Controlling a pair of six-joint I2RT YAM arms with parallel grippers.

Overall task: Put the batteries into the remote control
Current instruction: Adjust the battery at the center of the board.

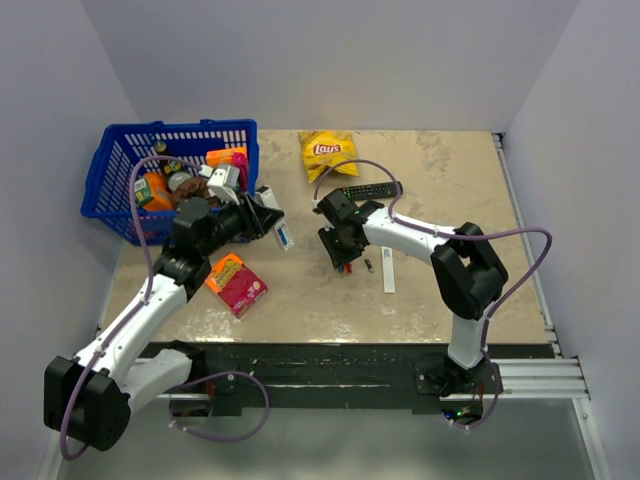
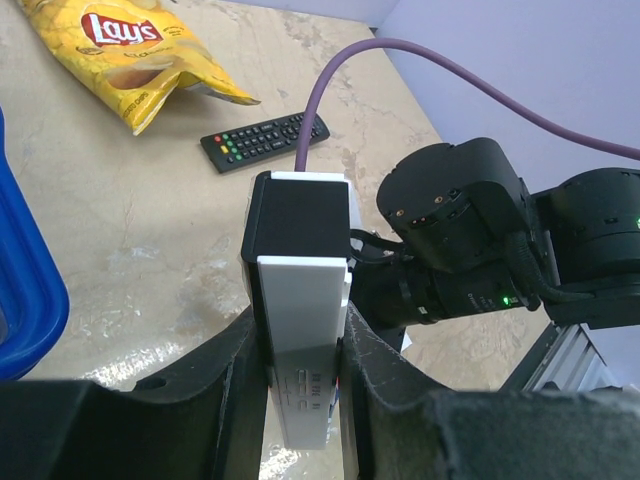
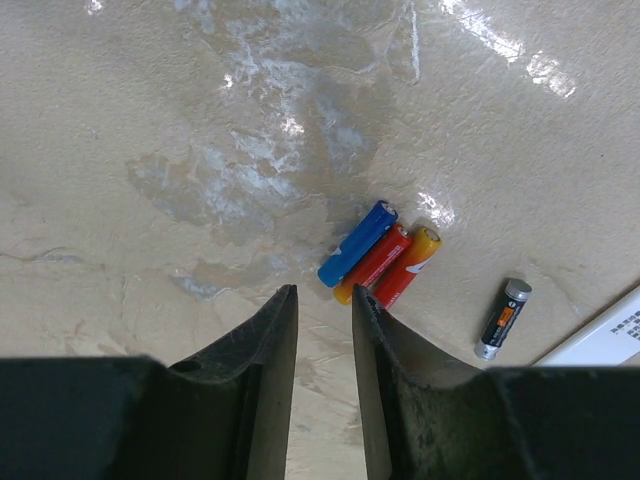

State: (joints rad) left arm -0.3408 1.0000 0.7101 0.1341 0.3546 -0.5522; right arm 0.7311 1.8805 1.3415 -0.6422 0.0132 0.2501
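Note:
My left gripper (image 2: 300,335) is shut on the remote control (image 2: 300,300), a slim white stick with a dark block at its far end, held off the table; from above the remote control (image 1: 283,237) pokes out of the left gripper (image 1: 268,216). Three batteries lie side by side on the table: a blue one (image 3: 358,243), a red one (image 3: 373,263) and an orange-red one (image 3: 408,265). My right gripper (image 3: 323,296) hovers just short of them, jaws narrowly open with nothing between. Seen from above, the right gripper (image 1: 343,257) points down at the table centre.
A black-and-silver battery (image 3: 502,318) lies right of the three, beside a white strip (image 1: 388,274). A black button remote (image 1: 368,190) and a Lay's bag (image 1: 328,150) sit further back. A blue basket (image 1: 130,150) stands back left, a pink packet (image 1: 237,283) near the left arm.

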